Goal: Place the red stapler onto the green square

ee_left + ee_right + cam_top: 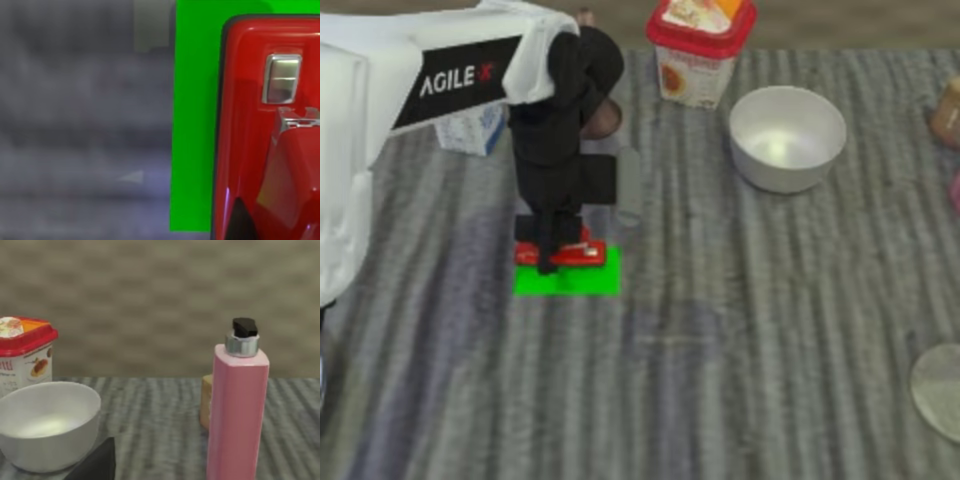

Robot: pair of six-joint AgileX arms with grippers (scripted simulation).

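Left wrist view: red stapler metal insert.

One red stapler is lying on one green square, directly under the left gripper. One red-lidded tub and one white bowl are sitting well off to that gripper's right side. One pink pump bottle is standing in the right wrist view, and one blue-and-white box is showing beneath the left arm.
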